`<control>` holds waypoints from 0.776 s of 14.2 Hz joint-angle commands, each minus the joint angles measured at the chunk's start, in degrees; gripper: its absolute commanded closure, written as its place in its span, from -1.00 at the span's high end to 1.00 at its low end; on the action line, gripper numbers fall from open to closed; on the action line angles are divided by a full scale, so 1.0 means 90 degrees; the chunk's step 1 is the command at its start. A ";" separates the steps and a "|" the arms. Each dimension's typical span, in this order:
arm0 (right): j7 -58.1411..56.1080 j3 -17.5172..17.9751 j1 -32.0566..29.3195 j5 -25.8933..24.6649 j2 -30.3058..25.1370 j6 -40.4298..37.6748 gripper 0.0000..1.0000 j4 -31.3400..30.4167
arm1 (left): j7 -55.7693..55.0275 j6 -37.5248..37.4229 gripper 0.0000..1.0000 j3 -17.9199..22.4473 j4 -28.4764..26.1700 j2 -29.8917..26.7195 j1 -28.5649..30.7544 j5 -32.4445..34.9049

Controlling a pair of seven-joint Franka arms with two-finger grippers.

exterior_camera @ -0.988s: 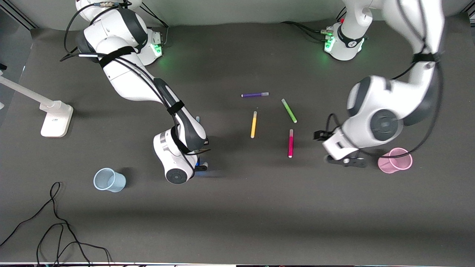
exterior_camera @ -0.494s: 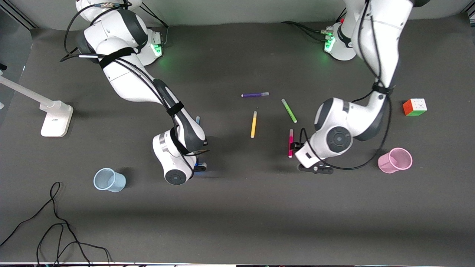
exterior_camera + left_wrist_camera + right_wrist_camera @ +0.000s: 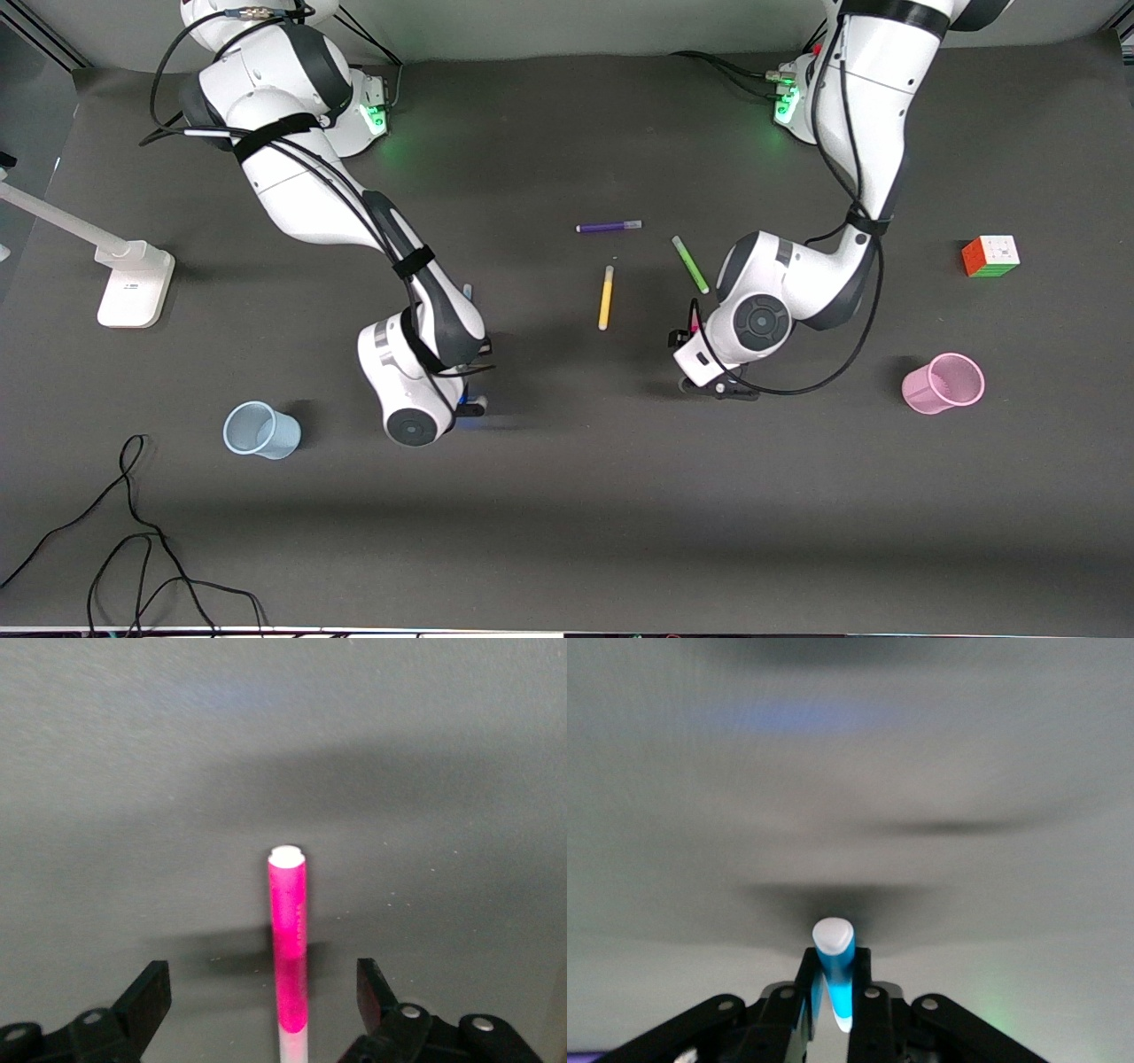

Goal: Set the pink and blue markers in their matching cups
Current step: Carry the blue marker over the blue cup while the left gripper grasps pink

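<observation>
The blue marker is clamped in my right gripper, which is shut on it. In the front view that gripper hangs low over the table beside the light blue cup. My left gripper stands open with the pink marker lying on the table between its fingers, untouched. From the front, the left hand covers most of that marker, and only a pink sliver shows. The pink cup stands upright toward the left arm's end of the table.
A purple pen, a yellow pen and a green pen lie mid-table, farther from the camera than the grippers. A colour cube sits near the pink cup. A white stand and loose cables occupy the right arm's end.
The left arm swung from beside the pink cup to over the pink marker, uncovering the cube. The right gripper closed on the blue marker and shifted slightly toward the blue cup.
</observation>
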 commanded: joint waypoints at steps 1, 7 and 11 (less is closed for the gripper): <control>0.0188 -0.0427 -0.0001 0.0031 -0.0335 -0.0080 -1.00 0.0243 | -0.0100 0.0648 0.84 0.0100 -0.0488 -0.0107 -0.0198 -0.0060; 0.0081 -0.1911 0.0029 -0.0290 -0.1039 0.0008 -1.00 0.0729 | -0.0120 0.0718 0.39 0.0100 -0.0519 -0.0185 -0.0266 -0.0070; 0.0052 -0.2625 -0.0010 -0.1424 -0.1166 0.0464 -1.00 0.0995 | -0.0149 0.0728 0.11 0.0100 -0.0519 -0.0185 -0.0276 -0.0070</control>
